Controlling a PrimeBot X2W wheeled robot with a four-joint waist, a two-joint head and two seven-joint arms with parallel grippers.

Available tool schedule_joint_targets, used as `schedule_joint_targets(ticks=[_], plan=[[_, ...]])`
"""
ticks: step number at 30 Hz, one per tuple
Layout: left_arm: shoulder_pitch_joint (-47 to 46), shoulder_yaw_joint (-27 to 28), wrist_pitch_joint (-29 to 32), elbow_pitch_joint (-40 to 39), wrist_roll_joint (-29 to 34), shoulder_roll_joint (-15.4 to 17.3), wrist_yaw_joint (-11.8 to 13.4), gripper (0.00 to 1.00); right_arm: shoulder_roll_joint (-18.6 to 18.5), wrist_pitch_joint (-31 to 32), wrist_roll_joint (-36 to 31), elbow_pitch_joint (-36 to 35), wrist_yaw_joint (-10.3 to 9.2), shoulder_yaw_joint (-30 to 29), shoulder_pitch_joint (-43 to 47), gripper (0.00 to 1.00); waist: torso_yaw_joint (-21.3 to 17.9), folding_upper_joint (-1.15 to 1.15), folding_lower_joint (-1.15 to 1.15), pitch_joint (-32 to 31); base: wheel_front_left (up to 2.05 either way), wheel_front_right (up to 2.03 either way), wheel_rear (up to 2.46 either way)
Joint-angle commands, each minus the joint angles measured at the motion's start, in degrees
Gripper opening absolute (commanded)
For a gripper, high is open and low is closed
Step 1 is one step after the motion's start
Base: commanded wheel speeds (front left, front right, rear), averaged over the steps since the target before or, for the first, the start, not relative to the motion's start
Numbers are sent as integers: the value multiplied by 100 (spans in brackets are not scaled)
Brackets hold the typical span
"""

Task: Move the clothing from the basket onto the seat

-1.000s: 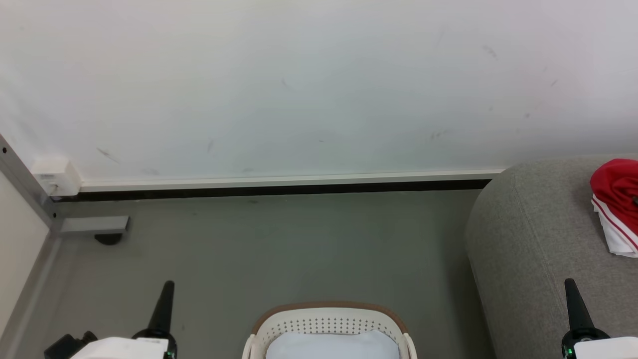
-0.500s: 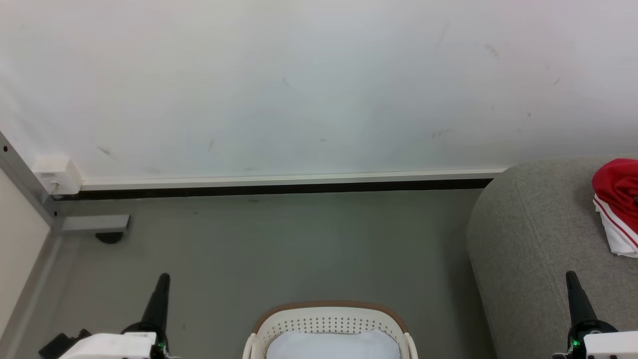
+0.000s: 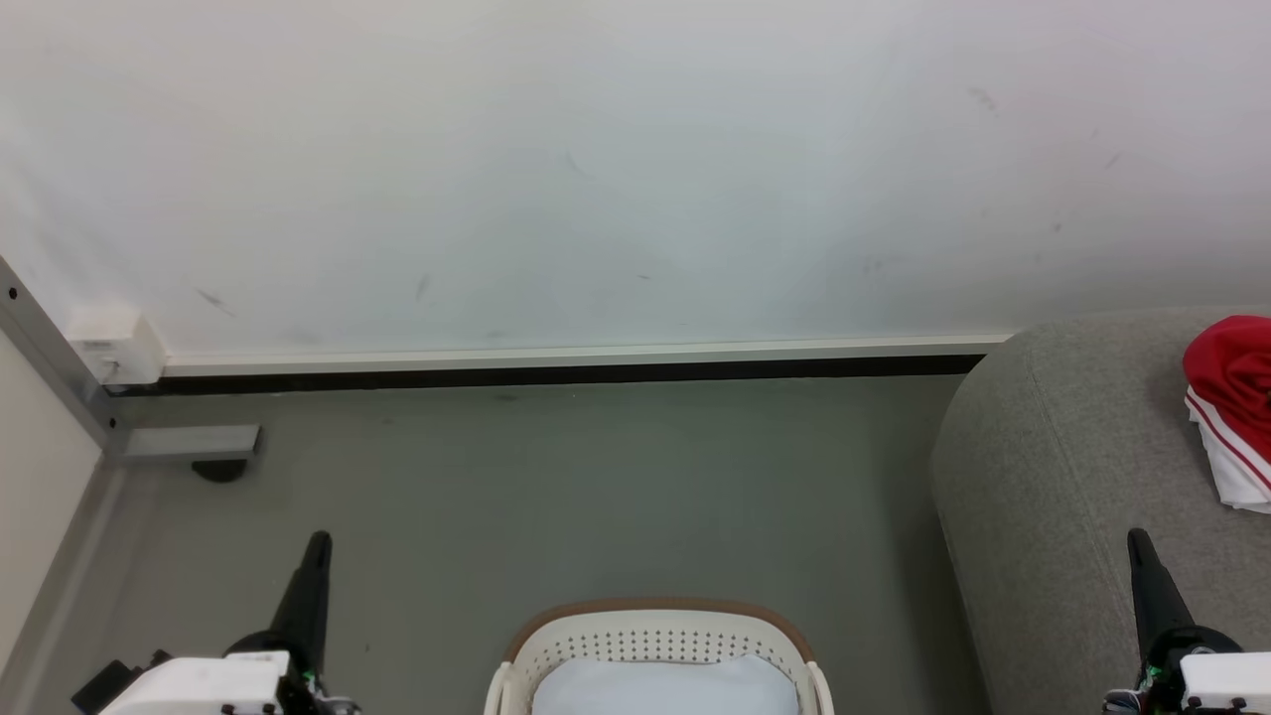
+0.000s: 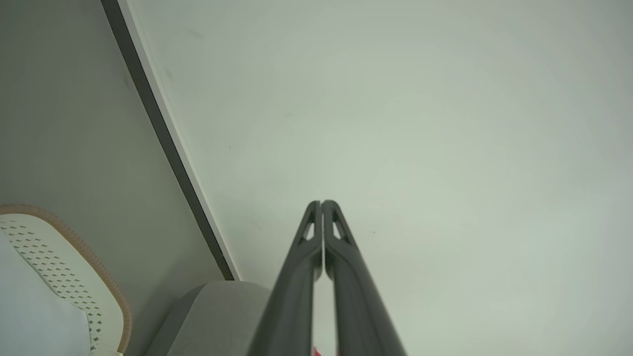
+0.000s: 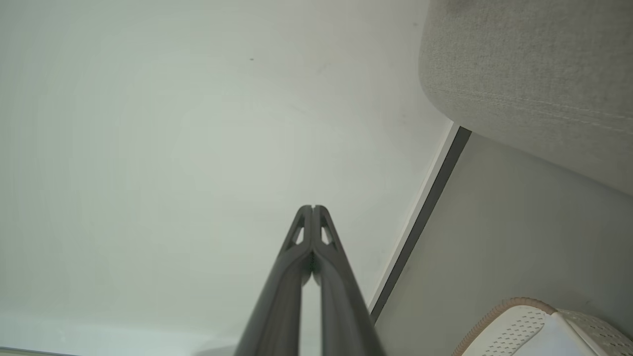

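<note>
Pincers closed, empty: left pincer and right pincer flank the basket; red clothing lies on the seat beyond the right pincer. Transfer seems finished; next, recheck the basket.

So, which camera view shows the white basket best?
The head view: the basket sits centred, with its brown rim, perforated wall and pale pad inside, though the bottom edge cuts it. Each wrist view catches just a corner of rim and wall.

Head camera looks down toward wall; wrist cameras face wall; basket shared.
</note>
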Motion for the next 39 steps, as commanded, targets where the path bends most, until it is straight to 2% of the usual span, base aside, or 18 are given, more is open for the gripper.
schedule_joint_targets(ticks=[1, 16, 39], plan=[[-69, 44, 19, -26, -97, 13, -40, 0, -32, 40, 113, -35, -12, -18, -75, 0, 1, 0, 0, 1, 0, 0, 0], [-125, 153, 174, -50, -657, 5, -70, 0, -54, 171, 718, -58, -14, -18, -129, 0, 18, 0, 0, 18, 0, 0, 0], [-118, 149, 177, -48, -640, 6, -70, 0, -73, 137, 733, -59, -14, 20, -122, 0, 18, 0, 0, 18, 0, 0, 0]])
